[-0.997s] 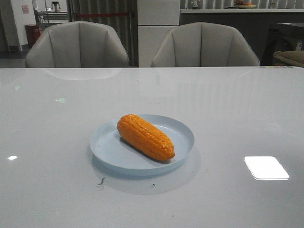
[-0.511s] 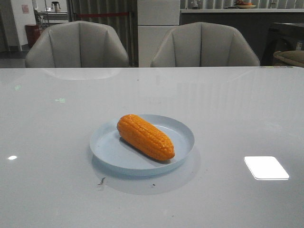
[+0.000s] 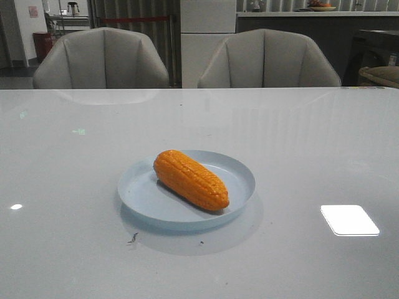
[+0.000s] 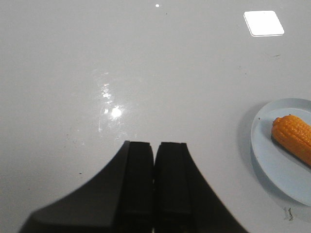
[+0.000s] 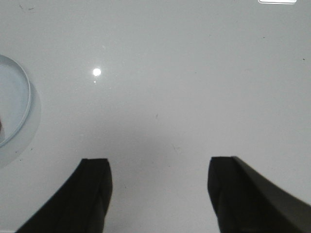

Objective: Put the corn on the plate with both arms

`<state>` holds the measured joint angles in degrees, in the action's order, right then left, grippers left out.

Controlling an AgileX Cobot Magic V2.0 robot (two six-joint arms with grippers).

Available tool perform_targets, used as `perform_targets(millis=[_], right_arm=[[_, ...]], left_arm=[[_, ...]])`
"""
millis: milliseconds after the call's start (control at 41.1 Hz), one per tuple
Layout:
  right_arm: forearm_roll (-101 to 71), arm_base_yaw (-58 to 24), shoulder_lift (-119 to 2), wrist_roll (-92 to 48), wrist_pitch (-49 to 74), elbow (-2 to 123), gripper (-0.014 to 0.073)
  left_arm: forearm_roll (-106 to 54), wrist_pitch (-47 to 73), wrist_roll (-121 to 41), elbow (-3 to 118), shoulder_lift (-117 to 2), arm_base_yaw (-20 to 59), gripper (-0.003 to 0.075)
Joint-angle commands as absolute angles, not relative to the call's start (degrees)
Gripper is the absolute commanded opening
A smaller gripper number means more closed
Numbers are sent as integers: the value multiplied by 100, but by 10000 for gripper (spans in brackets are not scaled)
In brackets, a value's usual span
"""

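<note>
Front view: the corn point(image 3: 191, 179) lies on the plate point(image 3: 144, 198), just left of frame centre. Its blunt end points to the upper left and lies inside the plate's far-left rim; its tapered end points to the lower right, inside the rim. The plate sits flat on the tabletop point(image 3: 299, 149). Neither arm shows in this view.

Two grey chairs point(image 3: 103, 59) stand behind the tabletop's far edge, across the top of the frame. A bright rectangular glare patch point(image 3: 349, 219) sits at lower right, and a small dark speck point(image 3: 133, 237) lies on the tabletop just below the plate's left side.

Left wrist view: your left pincer point(image 4: 154, 145) fills the bottom centre, its two black fingers point(image 4: 138, 184) pressed together with nothing between them. It hangs over bare tabletop. The plate point(image 4: 272, 160) and part of the corn point(image 4: 294, 137) appear at the right edge, well apart from the pincer.

Right wrist view: your right pincer point(image 5: 159, 165) stands wide apart, one black finger point(image 5: 90, 194) at lower left and one at lower right, bare tabletop between them. Only an arc of the plate's rim point(image 5: 26, 104) shows at the left edge, well clear of the fingers.
</note>
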<state>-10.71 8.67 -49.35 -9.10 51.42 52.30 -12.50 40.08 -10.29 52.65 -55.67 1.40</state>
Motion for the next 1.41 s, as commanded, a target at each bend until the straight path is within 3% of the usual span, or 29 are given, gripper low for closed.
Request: perform_targets(millis=[0, 219, 511, 633, 1046, 1070, 1387], right_arm=[[-1079, 904, -4880, -960, 4827, 5381, 533], [-1079, 904, -4880, -960, 4827, 5381, 533], [-1079, 904, -4880, -960, 4827, 5381, 533], [-1079, 904, -4880, -960, 4827, 5381, 533], [-1079, 904, -4880, -960, 4827, 5381, 533], [-1079, 904, -4880, -960, 4827, 5381, 533], [-1079, 904, -4885, -960, 4859, 5381, 533]], left_arm=[[-1358, 3638, -983, 5423, -5484, 129, 90], [-1085, 2979, -979, 4958, -5225, 289, 90], [315, -687, 202, 2849, -3682, 958, 90], [368, -1632, 230, 1969, -3047, 997, 90], [109, -1459, 230, -83, -88, 997, 90], [0, -1044, 230, -51, 124, 997, 90], [-282, -527, 230, -52, 133, 743, 90]])
